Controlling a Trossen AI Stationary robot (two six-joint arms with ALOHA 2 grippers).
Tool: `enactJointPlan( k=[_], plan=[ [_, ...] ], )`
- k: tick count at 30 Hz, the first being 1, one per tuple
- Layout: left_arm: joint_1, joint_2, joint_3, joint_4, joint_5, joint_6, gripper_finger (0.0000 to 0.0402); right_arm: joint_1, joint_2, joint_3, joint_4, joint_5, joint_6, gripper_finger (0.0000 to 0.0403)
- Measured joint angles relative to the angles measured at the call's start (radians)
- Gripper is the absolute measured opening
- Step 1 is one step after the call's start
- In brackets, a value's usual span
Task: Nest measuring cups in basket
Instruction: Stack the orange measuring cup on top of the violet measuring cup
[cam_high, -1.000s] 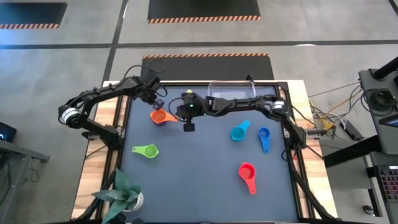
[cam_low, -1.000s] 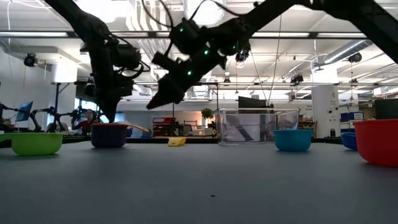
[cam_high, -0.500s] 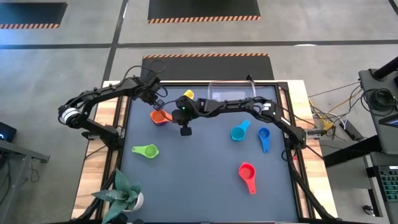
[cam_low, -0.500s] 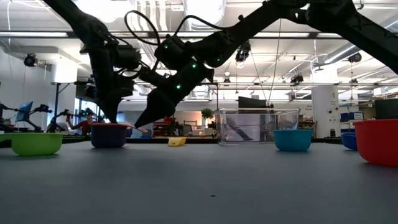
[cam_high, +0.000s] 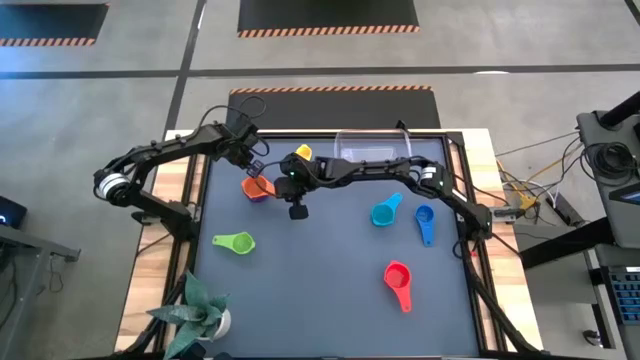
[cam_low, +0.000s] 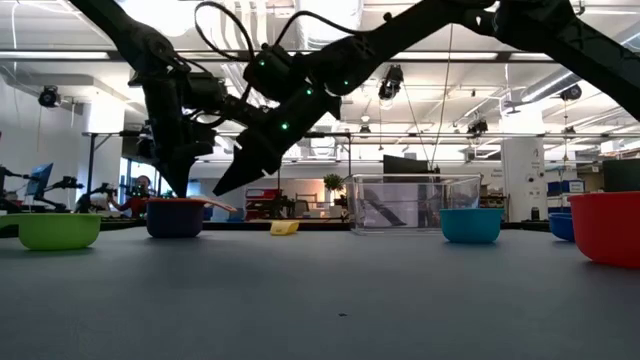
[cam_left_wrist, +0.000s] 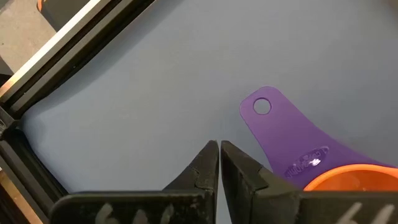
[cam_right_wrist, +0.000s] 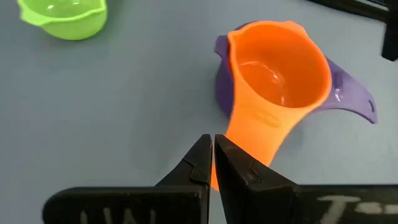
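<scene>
An orange measuring cup sits nested inside a purple one on the dark mat at the far left. My right gripper is shut and slants down from the right. Its tips hang just above the orange handle, and a thin gap shows in the low view. My left gripper is shut and points down beside the purple handle, clear of it. Yellow, cyan, blue, red and green cups lie loose. The clear basket stands at the far edge.
A potted plant stands at the near left corner. The table's black frame rail runs close to my left gripper. Open mat lies in the middle between the green cup and the red one.
My right gripper has gone toward the table's left edge and down, tipping steeper, until its shut tips hang over the orange cup's handle. This has uncovered the yellow cup in the high view. The cups have not moved.
</scene>
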Motion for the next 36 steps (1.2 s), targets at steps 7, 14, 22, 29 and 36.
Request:
enactJointPlan(
  k=[7, 14, 22, 29, 36],
  plan=[
    [0.000, 0.000, 0.000, 0.000, 0.000, 0.000, 0.0000, 0.019, -0.002, 0.010, -0.047, -0.004, -0.003, 0.0009],
    [0.000, 0.000, -0.015, 0.006, 0.000, 0.000, 0.0000, 0.022, 0.000, -0.030, -0.049, 0.000, -0.005, 0.0009],
    [0.000, 0.000, -0.045, 0.027, 0.001, -0.007, 0.0000, 0.013, 0.006, -0.065, 0.020, 0.004, -0.002, 0.0009],
    [0.000, 0.000, -0.045, 0.042, 0.035, -0.007, 0.0000, 0.003, 0.006, -0.091, 0.065, 0.024, 0.001, 0.0009],
    [0.000, 0.000, -0.053, 0.043, 0.036, -0.007, 0.0000, -0.005, 0.006, -0.092, 0.073, 0.056, -0.003, 0.0009]
  ],
)
